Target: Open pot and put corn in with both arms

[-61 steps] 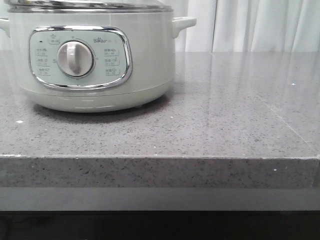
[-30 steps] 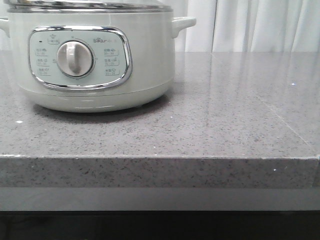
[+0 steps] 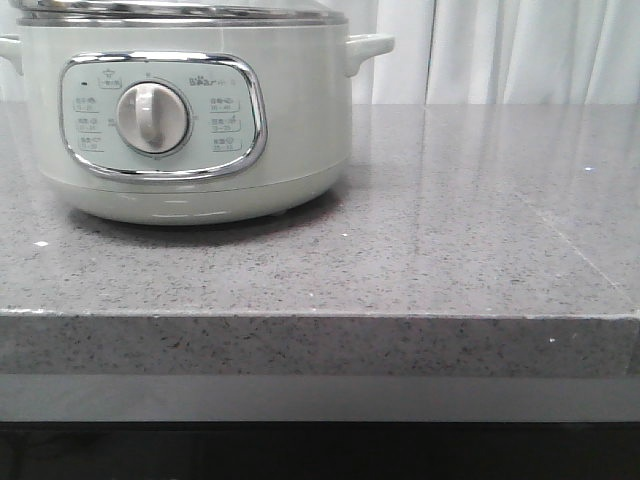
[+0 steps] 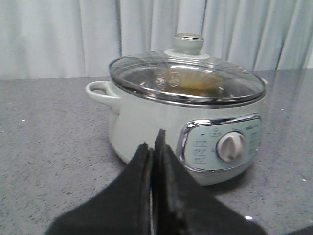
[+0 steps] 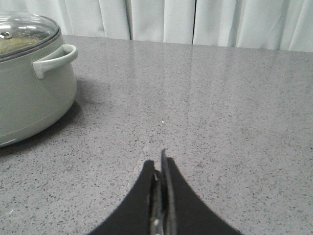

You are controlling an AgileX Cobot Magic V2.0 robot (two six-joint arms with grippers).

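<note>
The pale grey-green pot (image 3: 300,120) stands at the left of the grey stone counter, its control panel and white dial (image 3: 153,117) facing me. Its steel-rimmed glass lid (image 4: 146,78) with a knob (image 4: 188,43) sits on the pot. A blurred yellow shape (image 4: 195,81) shows through the glass, inside the pot; it looks like the corn. My left gripper (image 4: 153,142) is shut and empty, well above the counter in front of the pot (image 4: 142,122). My right gripper (image 5: 157,161) is shut and empty over bare counter, to the right of the pot (image 5: 29,98). Neither gripper shows in the front view.
The speckled counter (image 3: 450,220) stretches right of the pot and ends in a front edge (image 3: 320,345). White curtains (image 3: 520,50) hang behind. The pot's side handle (image 5: 56,58) sticks out toward my right gripper.
The pot sits very slightly further right in the front view. Nothing else differs.
</note>
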